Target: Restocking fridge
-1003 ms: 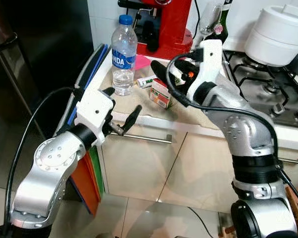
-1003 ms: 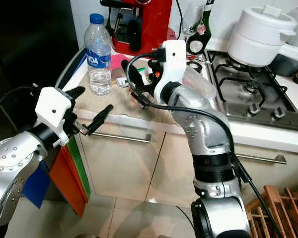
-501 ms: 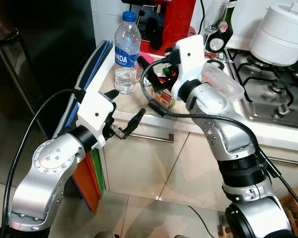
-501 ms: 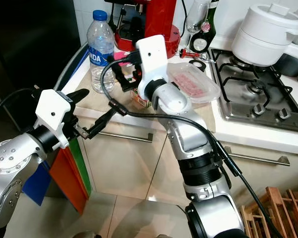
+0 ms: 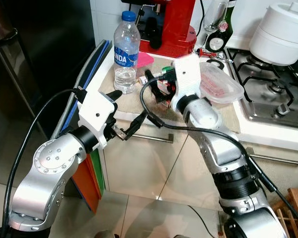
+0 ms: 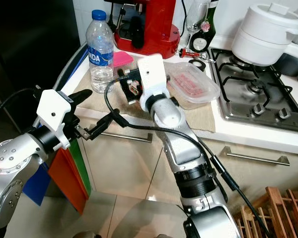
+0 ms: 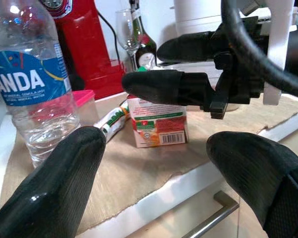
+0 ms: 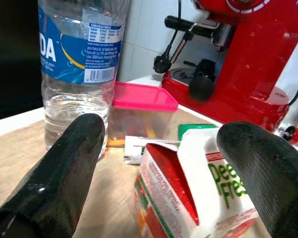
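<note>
Right hand [image 8: 159,163] spread over juice carton [image 8: 188,193] — left hand [image 5: 124,111] spread, off counter edge.

White kitchen counter [image 6: 223,130] with a tan mat [image 6: 201,116] across the upper middle of the frame.

On the mat stand a clear water bottle [image 6: 101,45], upper left, a small juice carton [image 7: 156,127] and a clear lidded container [image 6: 191,85] of pinkish food; a pink-lidded tub [image 8: 137,113] sits just behind the bottle. A red coffee machine [image 6: 151,25] stands at the top edge, a gas hob [image 6: 253,96] with a white pot [image 6: 265,33] upper right.
</note>
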### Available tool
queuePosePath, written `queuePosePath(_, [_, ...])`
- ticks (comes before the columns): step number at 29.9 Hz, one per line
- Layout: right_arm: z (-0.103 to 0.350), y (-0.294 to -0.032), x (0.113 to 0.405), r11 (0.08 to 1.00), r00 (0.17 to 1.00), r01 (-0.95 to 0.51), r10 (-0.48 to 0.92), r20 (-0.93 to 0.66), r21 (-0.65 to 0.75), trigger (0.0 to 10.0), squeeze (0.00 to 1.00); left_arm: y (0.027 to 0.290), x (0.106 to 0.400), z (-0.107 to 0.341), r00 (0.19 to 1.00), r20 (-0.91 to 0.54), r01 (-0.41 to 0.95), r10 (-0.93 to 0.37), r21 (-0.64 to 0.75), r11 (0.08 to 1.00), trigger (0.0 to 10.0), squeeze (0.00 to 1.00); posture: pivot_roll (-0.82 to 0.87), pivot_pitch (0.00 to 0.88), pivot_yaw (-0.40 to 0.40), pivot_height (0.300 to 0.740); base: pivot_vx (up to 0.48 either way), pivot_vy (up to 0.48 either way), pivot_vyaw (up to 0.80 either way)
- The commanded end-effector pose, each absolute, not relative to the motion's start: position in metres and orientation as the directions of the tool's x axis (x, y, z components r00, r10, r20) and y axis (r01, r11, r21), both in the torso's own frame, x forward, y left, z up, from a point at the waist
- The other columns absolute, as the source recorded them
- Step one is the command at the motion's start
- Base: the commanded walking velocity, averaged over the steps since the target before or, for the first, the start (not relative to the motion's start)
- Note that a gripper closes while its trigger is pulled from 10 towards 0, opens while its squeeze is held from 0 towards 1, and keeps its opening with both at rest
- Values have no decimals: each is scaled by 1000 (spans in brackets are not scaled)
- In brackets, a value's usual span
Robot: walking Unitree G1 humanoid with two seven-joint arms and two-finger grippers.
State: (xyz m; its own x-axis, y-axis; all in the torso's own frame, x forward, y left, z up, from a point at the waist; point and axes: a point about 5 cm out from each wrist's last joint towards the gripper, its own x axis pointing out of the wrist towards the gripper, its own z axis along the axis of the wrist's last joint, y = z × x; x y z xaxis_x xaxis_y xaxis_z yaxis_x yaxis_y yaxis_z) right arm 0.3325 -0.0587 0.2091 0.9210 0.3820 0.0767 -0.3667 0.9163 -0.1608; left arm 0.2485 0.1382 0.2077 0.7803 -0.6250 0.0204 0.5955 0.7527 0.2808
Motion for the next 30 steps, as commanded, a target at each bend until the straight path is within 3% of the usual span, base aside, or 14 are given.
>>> queuePosePath(1, [209,-63,334,910,922,-357,379,77,-209,10000,0,134,246,210,762,22,613,-647,295,733,10000,0,60,29,-80,740,0,0,0])
queuePosePath(10, [208,-77,338,899,923,-346,377,73,-267,10000,0,134,246,210,766,19,610,-643,296,735,10000,0,52,30,-77,740,0,0,0])
queuePosePath(18, [186,-98,341,871,930,-357,366,-38,-337,10000,0,131,247,209,760,17,617,-649,294,730,10000,0,48,34,-73,740,0,0,0])
queuePosePath(30, [198,-129,346,911,961,-263,276,-4,-318,10000,0,130,247,210,755,16,623,-656,294,725,10000,0,42,38,-65,740,0,0,0])
